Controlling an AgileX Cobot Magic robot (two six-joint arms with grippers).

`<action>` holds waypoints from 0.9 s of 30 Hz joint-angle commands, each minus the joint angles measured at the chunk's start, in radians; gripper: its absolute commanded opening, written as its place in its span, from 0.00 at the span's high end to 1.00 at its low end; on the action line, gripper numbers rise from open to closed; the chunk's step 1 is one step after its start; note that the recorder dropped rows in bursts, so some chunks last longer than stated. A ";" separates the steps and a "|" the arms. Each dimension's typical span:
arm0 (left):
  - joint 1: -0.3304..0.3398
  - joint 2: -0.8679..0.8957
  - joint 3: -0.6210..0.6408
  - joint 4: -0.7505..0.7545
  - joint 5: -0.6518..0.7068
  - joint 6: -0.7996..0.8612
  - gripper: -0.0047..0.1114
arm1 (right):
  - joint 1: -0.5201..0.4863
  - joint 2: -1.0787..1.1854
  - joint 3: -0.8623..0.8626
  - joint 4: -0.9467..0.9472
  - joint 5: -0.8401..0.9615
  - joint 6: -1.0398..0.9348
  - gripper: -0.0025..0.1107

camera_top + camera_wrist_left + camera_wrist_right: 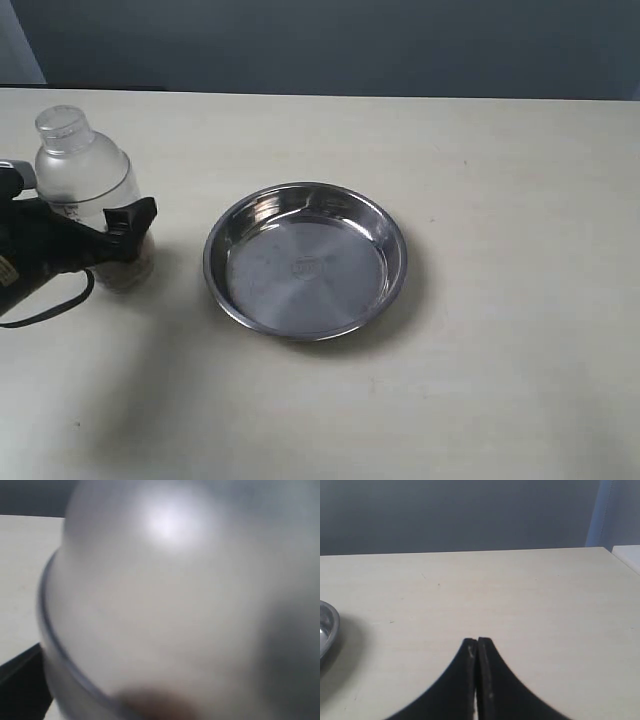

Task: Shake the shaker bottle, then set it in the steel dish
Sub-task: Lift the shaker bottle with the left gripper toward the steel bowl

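**A:** How do the left jaws stand?

**B:** The left gripper (95, 215) has its black fingers spread wide, one on each side of the shaker bottle (82, 165), low on its body. Whether the pads touch the plastic, I cannot tell.

**A:** And the right?

**B:** The right gripper (477, 650) has two curved black fingers pressed tip to tip, with nothing between them.

**A:** What is the bottle like?

**B:** It is frosted clear plastic with a domed shoulder and a small round cap. It stands upright on the table (500, 150). Up close in the left wrist view it is only a pale, blurred curve.

**A:** And the dish?

**B:** The steel dish (300, 270) is round, shallow and shiny, with a low sloped rim and a flat bottom that has a faint mark at its centre. It lies just to the right of the bottle, apart from it.

**A:** The surroundings?

**B:** The tabletop is matt cream with a few small specks. Behind it is a grey-blue wall (350, 40).
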 commanded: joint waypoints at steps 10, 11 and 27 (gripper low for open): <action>-0.002 0.005 -0.001 -0.001 0.042 -0.044 0.50 | -0.004 -0.004 0.001 0.001 -0.013 -0.001 0.98; -0.002 0.005 -0.001 0.008 0.042 -0.044 0.59 | -0.004 -0.004 0.001 0.001 -0.013 -0.001 0.98; -0.002 0.005 -0.001 0.167 -0.018 -0.049 0.96 | -0.004 -0.004 0.001 0.001 -0.013 -0.001 0.98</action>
